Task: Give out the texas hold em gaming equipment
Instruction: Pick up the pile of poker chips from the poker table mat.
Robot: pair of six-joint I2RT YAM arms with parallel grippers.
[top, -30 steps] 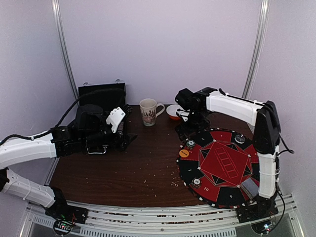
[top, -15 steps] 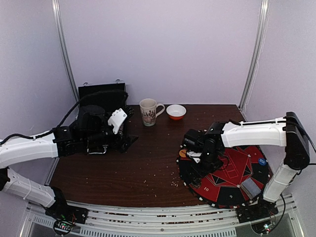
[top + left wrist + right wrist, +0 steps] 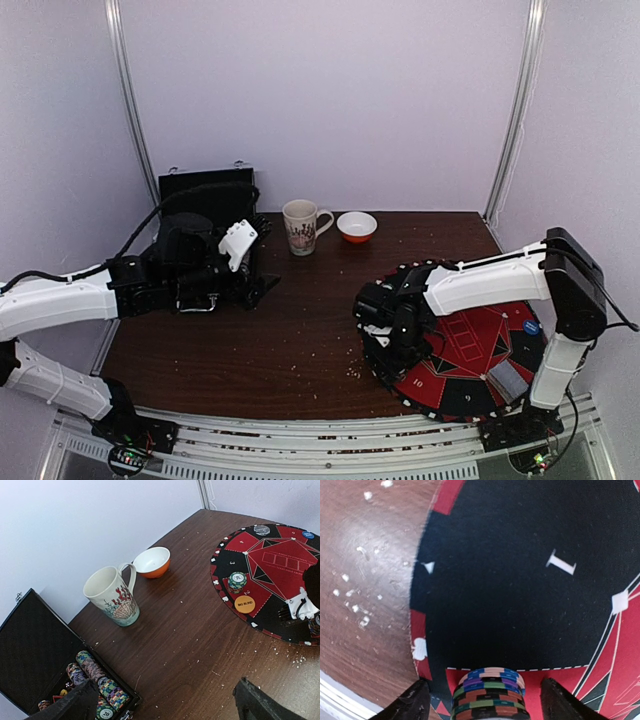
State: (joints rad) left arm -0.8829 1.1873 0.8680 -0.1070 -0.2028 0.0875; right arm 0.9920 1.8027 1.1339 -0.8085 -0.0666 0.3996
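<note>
A stack of multicoloured chips point(image 3: 490, 697) stands on the round red-and-black mat point(image 3: 520, 580) near its left edge. My right gripper point(image 3: 484, 684) is open around the stack, with a gap on each side of it. In the top view the right gripper point(image 3: 385, 335) hangs low over that edge of the mat point(image 3: 470, 340). Further out lie a green-white chip stack point(image 3: 237, 580), an orange disc point(image 3: 245, 604), a blue disc point(image 3: 530, 326) and a grey deck point(image 3: 507, 381). My left gripper point(image 3: 160, 707) is open and empty beside the open black case point(image 3: 30, 650), which holds rows of chips point(image 3: 95, 677).
A patterned mug point(image 3: 300, 226) and an orange-and-white bowl point(image 3: 357, 226) stand at the back of the brown table point(image 3: 290, 340). The case lid point(image 3: 205, 195) stands upright at the back left. White crumbs are scattered over the wood.
The right arm swung from beside the bowl to the mat's near-left edge and came down there. The left arm has not moved.
</note>
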